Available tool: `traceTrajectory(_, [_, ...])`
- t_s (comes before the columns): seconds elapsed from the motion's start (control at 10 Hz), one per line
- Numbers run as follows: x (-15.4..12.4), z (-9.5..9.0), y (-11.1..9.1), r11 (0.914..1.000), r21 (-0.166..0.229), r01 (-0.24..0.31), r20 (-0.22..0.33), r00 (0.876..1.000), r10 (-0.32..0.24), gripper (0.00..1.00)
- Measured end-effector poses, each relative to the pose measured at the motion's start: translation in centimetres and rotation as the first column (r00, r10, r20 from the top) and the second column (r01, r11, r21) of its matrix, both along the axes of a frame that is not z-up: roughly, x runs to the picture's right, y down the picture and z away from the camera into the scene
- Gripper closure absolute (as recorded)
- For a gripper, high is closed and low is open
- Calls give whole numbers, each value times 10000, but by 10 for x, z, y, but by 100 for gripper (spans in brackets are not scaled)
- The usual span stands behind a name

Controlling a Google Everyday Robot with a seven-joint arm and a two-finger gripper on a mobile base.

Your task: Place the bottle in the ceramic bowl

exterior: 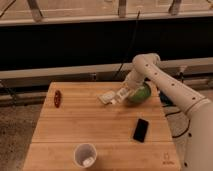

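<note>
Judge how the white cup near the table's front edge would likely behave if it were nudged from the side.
The white cup stands upright, taller than wide, so it would probably tip or slide easily. It looks thin-walled, hence likely light. Once toppled, its round wall could let it roll. The gripper, far off by the ceramic bowl, is shut on the bottle.

bottle (122,94) 1 | bowl (142,93) 1 | cup (85,154) 1 | phone (141,130) 1 | packet (105,97) 1
</note>
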State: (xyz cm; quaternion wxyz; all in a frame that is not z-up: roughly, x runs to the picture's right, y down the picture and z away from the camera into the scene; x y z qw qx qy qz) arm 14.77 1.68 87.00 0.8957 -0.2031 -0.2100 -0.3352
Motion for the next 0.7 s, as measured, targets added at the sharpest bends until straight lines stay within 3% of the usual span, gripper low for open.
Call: traceTrajectory(0.7, [19,15,-10,9994,-34,-357,-132,9993,357,100])
